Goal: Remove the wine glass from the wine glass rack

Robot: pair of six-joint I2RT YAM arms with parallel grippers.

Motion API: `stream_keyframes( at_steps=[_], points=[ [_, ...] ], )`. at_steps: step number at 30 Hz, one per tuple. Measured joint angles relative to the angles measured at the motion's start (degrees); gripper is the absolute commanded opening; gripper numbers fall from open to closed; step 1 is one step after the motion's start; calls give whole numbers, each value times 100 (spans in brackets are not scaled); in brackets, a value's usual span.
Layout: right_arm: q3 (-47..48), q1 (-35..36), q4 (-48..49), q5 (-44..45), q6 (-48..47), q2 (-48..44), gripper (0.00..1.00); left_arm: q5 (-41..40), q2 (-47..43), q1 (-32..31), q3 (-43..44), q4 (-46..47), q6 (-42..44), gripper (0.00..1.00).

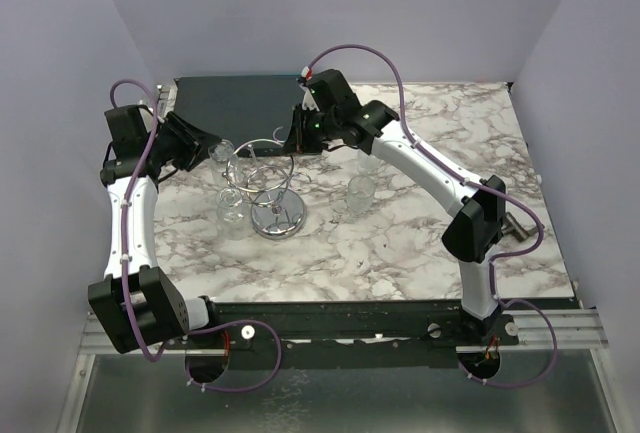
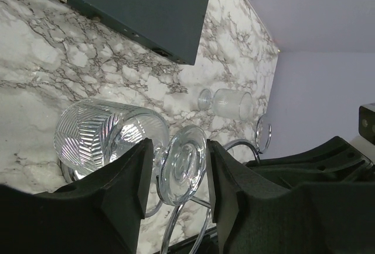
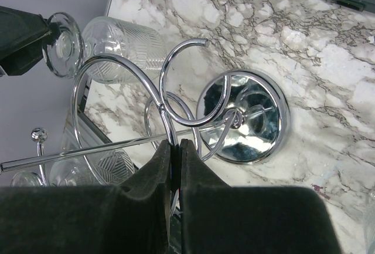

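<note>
Glass foot of wine glass (image 2: 108, 136) inside spread left tool (image 2: 179, 169), right tool (image 3: 177, 147) pinching wine glass rack (image 3: 261, 116) wire

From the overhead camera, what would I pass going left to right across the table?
First the left gripper, then the wine glass rack, then an upright glass, and last a dark grey metal bar.

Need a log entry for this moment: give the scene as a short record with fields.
Left fingers: either side of the wine glass foot, contact unclear
Right fingers: shut on a wire loop of the rack
Wine glass: upside down at the rack, not yet clear of it
Rack: upright on the marble table
Other glasses: two standing on the table, right of the rack
</note>
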Motion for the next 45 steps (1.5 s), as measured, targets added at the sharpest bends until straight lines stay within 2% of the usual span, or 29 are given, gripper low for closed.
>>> stream_keyframes(
  at_steps=[9, 21, 35, 39, 45],
  points=[
    [0, -15, 0, -2, 0, 4, 0, 175, 13, 4, -87, 146, -57, 37],
    [0, -35, 0, 2, 2, 13, 0, 286, 28, 28, -221, 365, -94, 15],
    [-15, -61, 2, 7, 9, 24, 0, 330, -79, 31, -511, 999, -186, 12],
    [-35, -61, 7, 7, 9, 24, 0, 275, -227, 31, -719, 1241, -299, 7],
    [-72, -55, 68, 4, 9, 24, 0, 109, -393, 28, -874, 1438, -380, 6]
  ],
)
